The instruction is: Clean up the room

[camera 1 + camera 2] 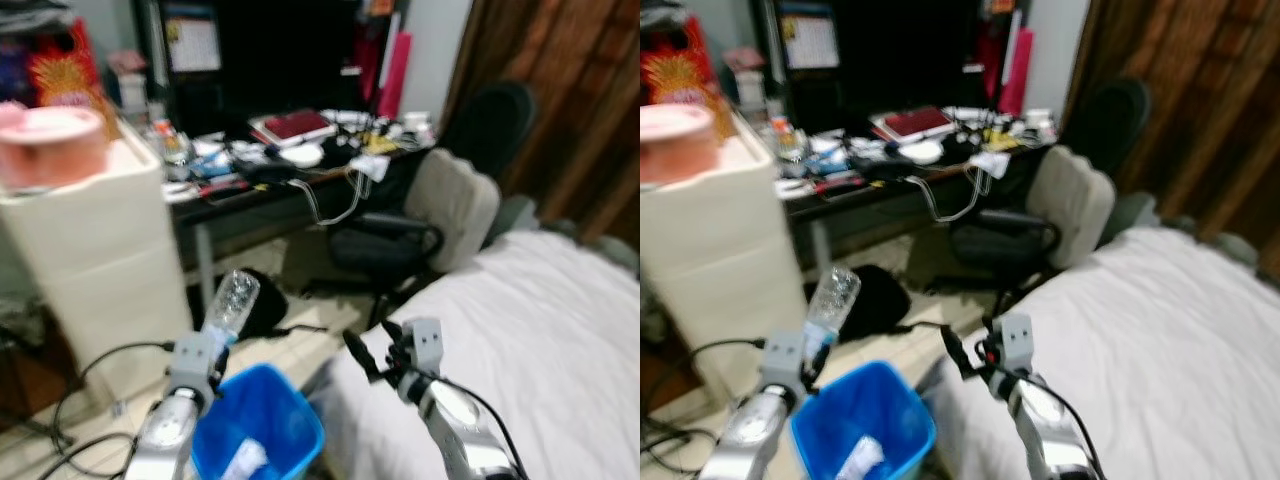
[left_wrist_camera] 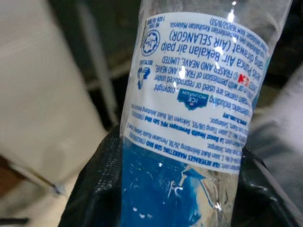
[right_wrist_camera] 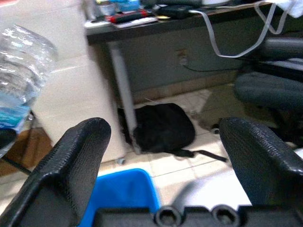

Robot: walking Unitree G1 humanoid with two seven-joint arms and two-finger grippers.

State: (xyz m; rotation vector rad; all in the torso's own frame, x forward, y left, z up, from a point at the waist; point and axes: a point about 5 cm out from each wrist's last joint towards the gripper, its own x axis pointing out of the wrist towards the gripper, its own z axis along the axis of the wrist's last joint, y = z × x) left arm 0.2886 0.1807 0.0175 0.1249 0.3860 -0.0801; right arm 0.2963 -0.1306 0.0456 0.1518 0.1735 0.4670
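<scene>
Left end effector (image 1: 222,345): lower left of the frame, arm raised, black fingers clenched on the bottle's neck end.
Bottle (image 1: 230,302): clear crinkled plastic with a white printed label, tilted upward above the bin's back rim.
Bin (image 1: 262,412): blue plastic, squarish, on the floor at bottom centre.
Right end effector (image 1: 376,352): lower centre, fingers spread apart, empty, over the white bed (image 1: 530,330) edge.
Worktop (image 1: 270,185): dark, cluttered, upper centre.
</scene>
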